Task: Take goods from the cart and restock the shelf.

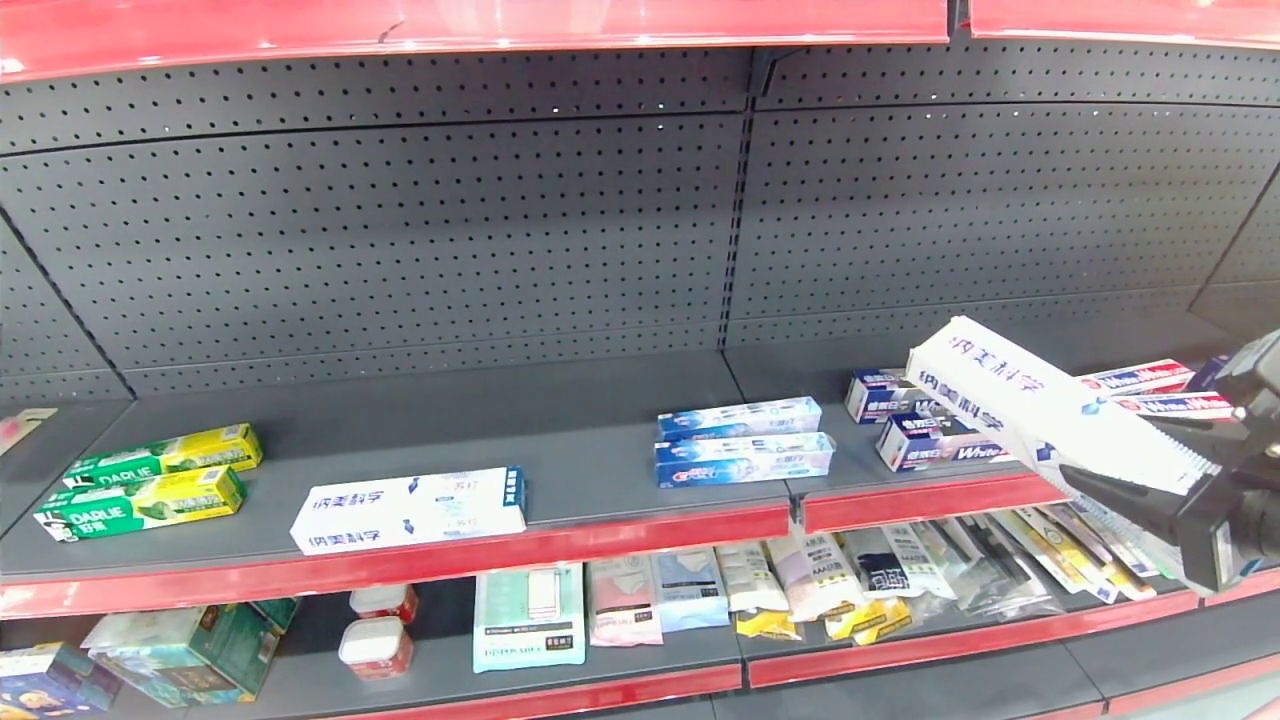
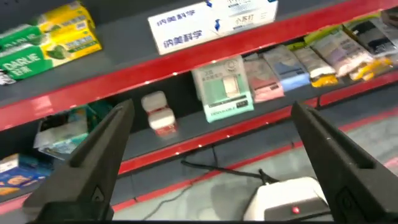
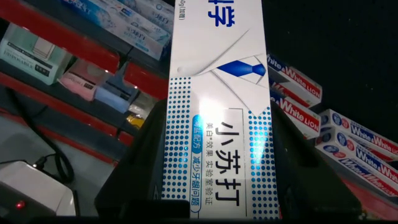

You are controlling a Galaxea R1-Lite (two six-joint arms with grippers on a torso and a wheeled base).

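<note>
Right pincer point(image 1: 1140, 470): closed on the near end of a long white box point(image 1: 1010, 395), one finger on each long side.
Box position: in the air at the right end of the upper shelf point(image 1: 560, 430), above the small blue-and-white boxes point(image 1: 920, 425), touching neither them nor the shelf.
Box axis: slants from the pincer away to the left and upward, its free end towards the pegboard back; tilted, not level with the shelf.
Left pincer point(image 2: 211, 162): empty, fingers spread wide, low in front of the lower shelf on the left side.
Matching box point(image 1: 410, 510): lies flat at the shelf's front edge, left of centre, its long axis along that edge.
Key relation: the matching box lies well to the left of the held one, and the two long axes do not agree.
Free ground: bare shelf behind the matching box, and between it and the pale blue boxes point(image 1: 745, 445).
Step, as I judge it: goods in hand, placing not yet done.
Next move calls for: carrying the box leftwards, levelling it and turning it parallel to the front edge before letting go.
Nearer arm: the left is closer to that spot, but the right carries the load.
Risk: the free end could clip the boxes below while swinging across.
</note>
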